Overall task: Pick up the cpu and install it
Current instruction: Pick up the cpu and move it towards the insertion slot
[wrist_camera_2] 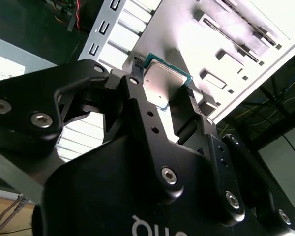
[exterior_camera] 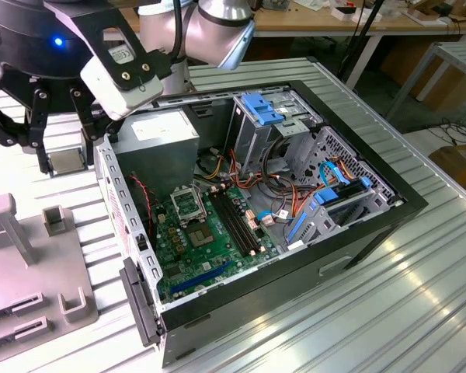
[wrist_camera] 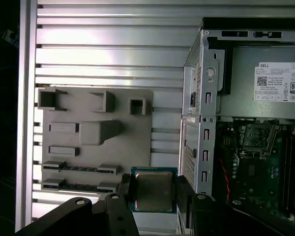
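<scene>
We see the gripper (wrist_camera: pixel 155 194) clamped on the cpu (wrist_camera: pixel 153 189) by opposite edges, flat, probably to seat level in the socket (wrist_camera: pixel 255 137).

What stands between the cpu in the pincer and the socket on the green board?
In the first wrist view, the case's metal side wall stands between the cpu and the socket.

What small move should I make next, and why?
Probably carry the cpu across toward the socket without dropping lower. The jaws are shut on its edges. It hangs outside the case, by the grey tray, and the case wall stands between it and the socket.
</scene>
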`<state>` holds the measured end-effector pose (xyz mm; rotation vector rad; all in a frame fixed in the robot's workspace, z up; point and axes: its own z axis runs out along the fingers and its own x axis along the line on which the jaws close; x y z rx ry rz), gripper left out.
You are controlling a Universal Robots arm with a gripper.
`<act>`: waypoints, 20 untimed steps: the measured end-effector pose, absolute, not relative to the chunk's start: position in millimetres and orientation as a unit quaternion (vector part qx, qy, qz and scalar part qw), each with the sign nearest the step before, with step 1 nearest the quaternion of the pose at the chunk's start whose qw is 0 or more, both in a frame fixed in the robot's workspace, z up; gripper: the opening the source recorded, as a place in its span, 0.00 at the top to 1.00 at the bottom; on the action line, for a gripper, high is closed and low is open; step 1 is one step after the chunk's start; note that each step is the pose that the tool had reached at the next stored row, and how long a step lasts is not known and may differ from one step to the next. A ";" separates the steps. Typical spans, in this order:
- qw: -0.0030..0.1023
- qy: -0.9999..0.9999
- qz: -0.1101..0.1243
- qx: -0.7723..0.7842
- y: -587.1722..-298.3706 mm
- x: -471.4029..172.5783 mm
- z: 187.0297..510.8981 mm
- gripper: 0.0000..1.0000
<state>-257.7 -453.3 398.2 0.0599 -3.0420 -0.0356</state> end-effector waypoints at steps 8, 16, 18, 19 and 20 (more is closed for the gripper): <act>0.049 -0.999 -0.012 0.020 -453.3 -247.2 397.9 0.53; 0.049 -0.999 -0.012 0.020 -453.3 -238.5 397.8 0.53; 0.049 -0.999 -0.012 0.020 -453.3 -235.9 397.7 0.53; 0.049 -0.999 -0.012 0.020 -453.3 -235.1 397.7 0.53; 0.049 -0.999 -0.012 0.020 -453.3 -234.1 397.6 0.53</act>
